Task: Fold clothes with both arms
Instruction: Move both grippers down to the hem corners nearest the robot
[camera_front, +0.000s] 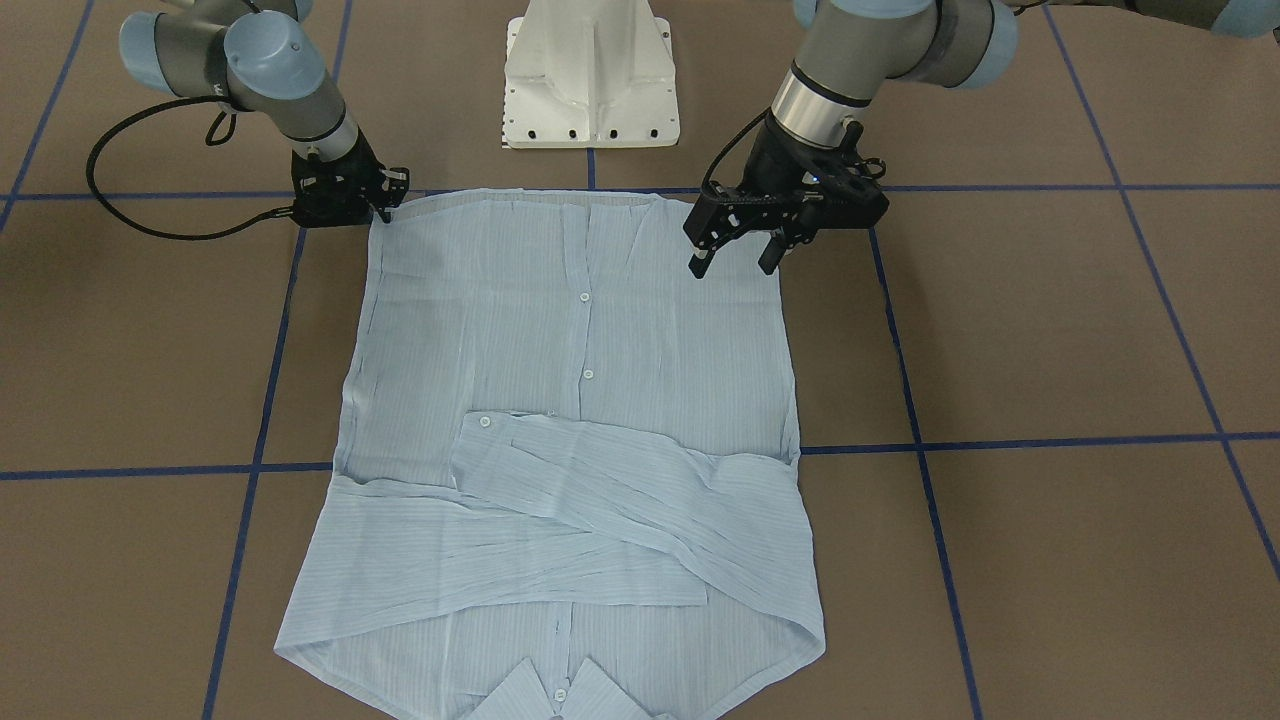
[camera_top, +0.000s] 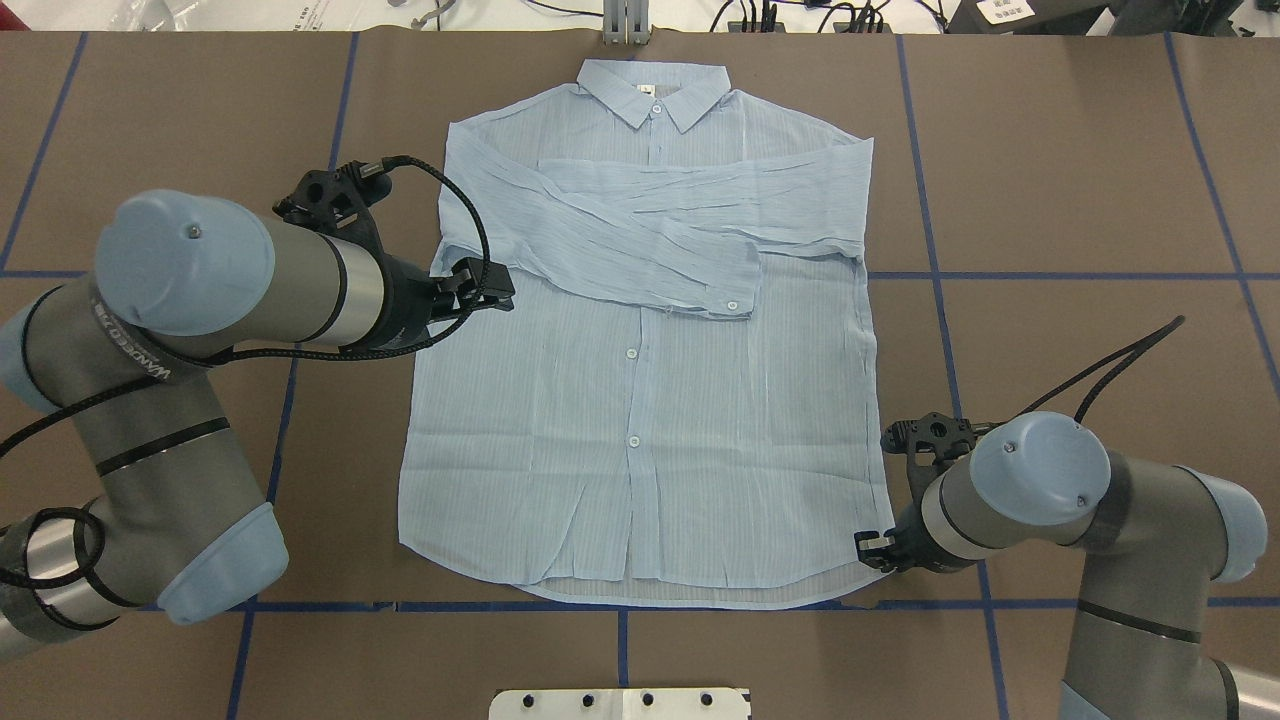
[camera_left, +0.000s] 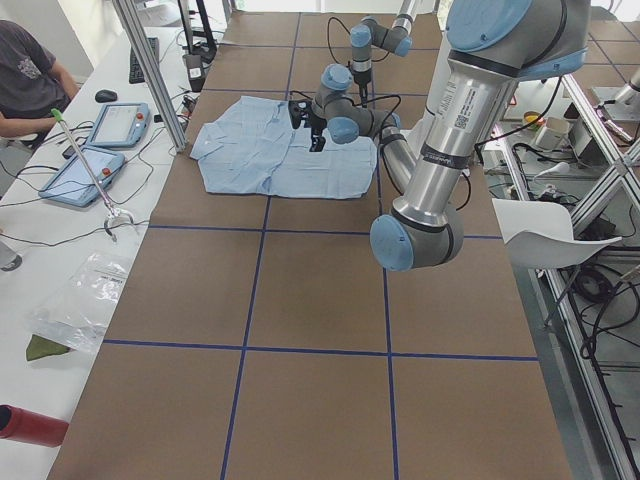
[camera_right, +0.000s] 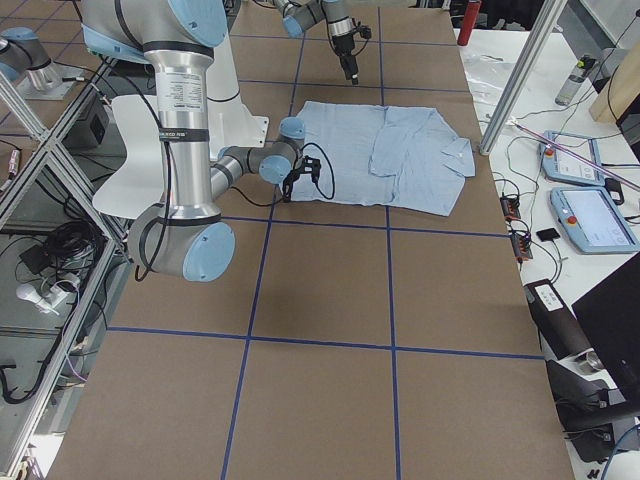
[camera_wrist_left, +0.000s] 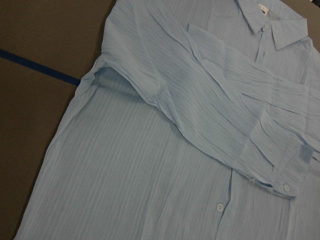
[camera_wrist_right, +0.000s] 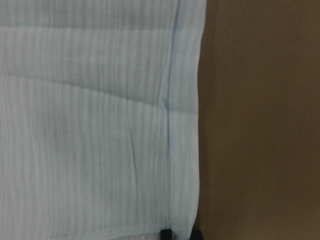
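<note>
Two grey arms are seen from over the robot's shoulders, the left arm (camera_top: 190, 300) entering from the left and the right arm (camera_top: 1050, 480) from the right. Nearest, at the bottom edge, the white base (camera_top: 620, 703) is shown on a brown table (camera_top: 1080, 180) marked with blue tape lines (camera_top: 1050, 275).

Just beyond the base, a pale blue striped shirt (camera_top: 650, 450) is laid flat, front up and buttoned, its hem (camera_top: 640, 585) toward the robot. Small white buttons (camera_top: 632, 352) are set down the front. The right gripper (camera_top: 872, 545) is set low against the table at the hem's right corner. In its wrist view two dark fingertips (camera_wrist_right: 166, 234) are cut off by the bottom edge, with the shirt's side edge between them. Whether the cloth is pinched cannot be told.

Farther out, the left gripper (camera_front: 735, 262) is held above the shirt's left side, clear of the cloth. Its jaws are spread wide and nothing is held between them. Beyond it, both sleeves (camera_top: 650, 215) are folded across the chest, crossed one over the other, with a buttoned cuff (camera_top: 735, 300) lying near the row of buttons.

Farthest away, the collar (camera_top: 655, 95) is spread flat near the table's far edge. In the side views, tablets (camera_left: 120, 125) and a seated person (camera_left: 30, 80) are seen at a white bench (camera_left: 40, 260) beyond the collar end.
</note>
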